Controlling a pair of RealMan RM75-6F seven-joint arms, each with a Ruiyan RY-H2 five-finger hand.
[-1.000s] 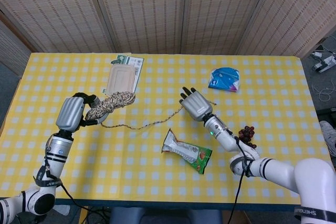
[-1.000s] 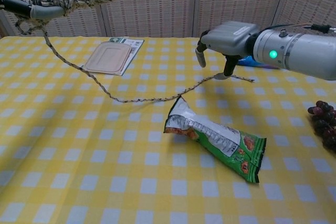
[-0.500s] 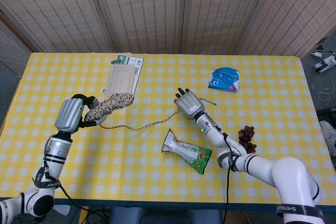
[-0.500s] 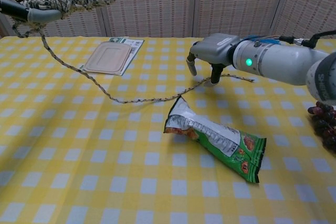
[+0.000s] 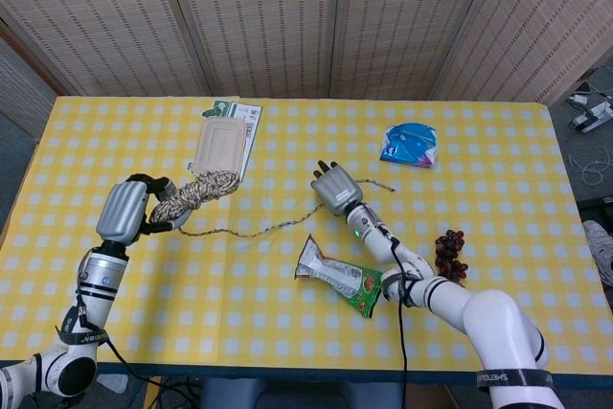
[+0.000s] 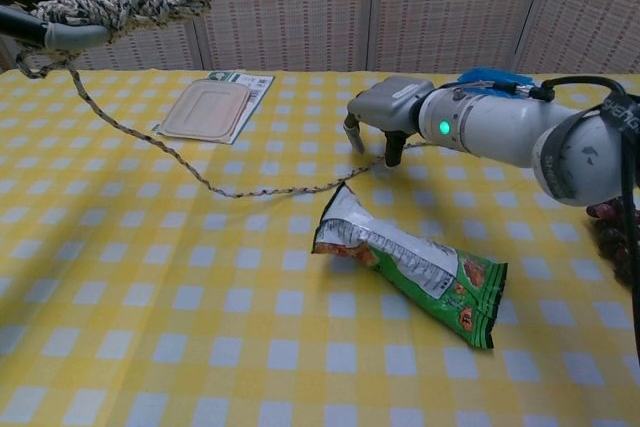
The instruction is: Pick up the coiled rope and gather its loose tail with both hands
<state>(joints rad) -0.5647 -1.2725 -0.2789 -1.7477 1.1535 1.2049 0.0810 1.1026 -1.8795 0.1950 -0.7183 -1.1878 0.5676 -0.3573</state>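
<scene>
Two views, head view first. Your left hand sat at mid-left of the frame, fingers wrapped around the coiled rope, and the coil looked lifted off the yellow checked table, though height was hard to judge from above. The loose tail ran from the coil rightward across the cloth toward frame center. Your right hand was at center, fingers pointing to the top of the frame, right over the far part of the tail; a short end of rope stuck out on its right side. Whether it had hold of the tail, I could not tell from here. Snack packet lay just below it, grapes at lower right, blue pouch upper right, flat lidded container just above the coil.

Chest view. Coiled rope was clearly up in the air at upper left, held in your left hand's fingers. Loose tail hung down from it and trailed over the table to your right hand at center. That hand was curled down, fingertips at or just above the tail, grip not confirmed.

Progress: pick-up looked done. Left: secure the tail with the right hand and gather it toward the coil.
</scene>
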